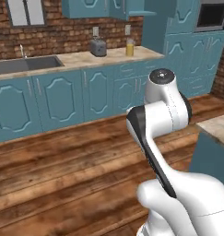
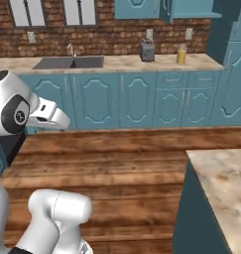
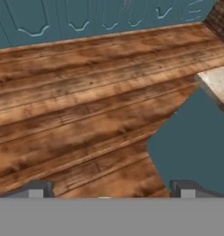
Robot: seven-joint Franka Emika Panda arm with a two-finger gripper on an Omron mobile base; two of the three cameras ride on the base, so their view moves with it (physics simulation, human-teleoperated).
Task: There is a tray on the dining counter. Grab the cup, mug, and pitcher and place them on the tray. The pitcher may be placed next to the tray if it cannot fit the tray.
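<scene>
The pitcher (image 1: 130,47), a clear glass cylinder of orange liquid, stands on the far brick-backed kitchen counter; in the right base view the pitcher (image 2: 181,53) is right of the toaster. A corner of the beige dining counter (image 1: 218,127) (image 2: 223,183) shows at the right. In the hand view my gripper (image 3: 112,191) is open, its fingertips (image 3: 37,189) far apart over the wooden floor with nothing between them, and the dining counter (image 3: 218,84) corner is to the right. The tray, cup and mug are out of view.
A grey toaster (image 1: 98,46) (image 2: 147,51) and a sink (image 1: 26,64) (image 2: 70,62) are on the kitchen counter over teal cabinets (image 2: 137,101). Open wooden floor (image 3: 76,115) lies between those cabinets and the dining counter's teal base (image 3: 191,143).
</scene>
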